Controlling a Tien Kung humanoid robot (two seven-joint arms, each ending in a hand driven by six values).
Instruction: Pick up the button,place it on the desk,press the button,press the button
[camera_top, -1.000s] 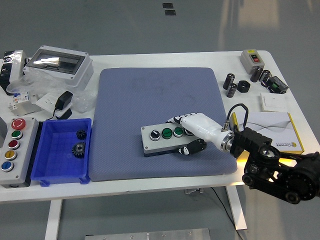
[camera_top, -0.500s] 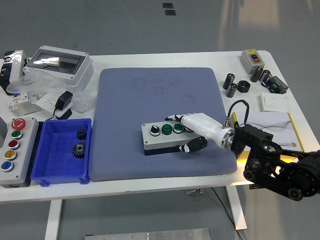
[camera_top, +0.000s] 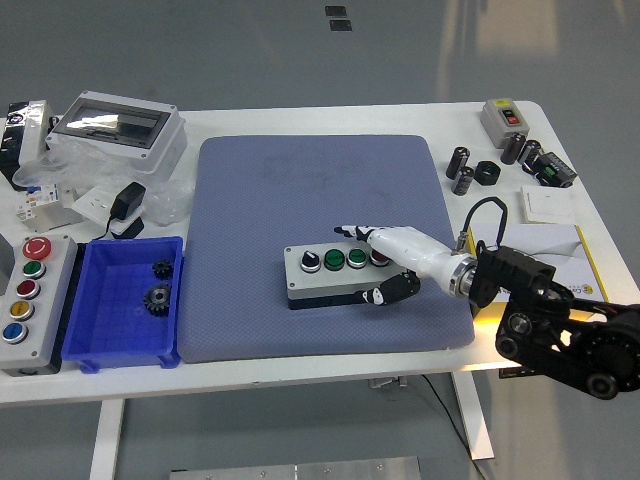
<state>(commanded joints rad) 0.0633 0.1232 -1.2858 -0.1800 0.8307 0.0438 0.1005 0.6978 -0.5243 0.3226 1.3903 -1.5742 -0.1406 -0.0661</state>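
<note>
- On blue mat (camera_top: 300, 190): grey button box (camera_top: 325, 272) is laid flat.
- R hand (camera_top: 395, 255) is set at box's right end, fingers spread, thumb against front side; nothing gripped.

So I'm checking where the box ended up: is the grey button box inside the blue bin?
No, the button box lies on the blue-grey mat, while the blue bin holds only two gears.
</note>
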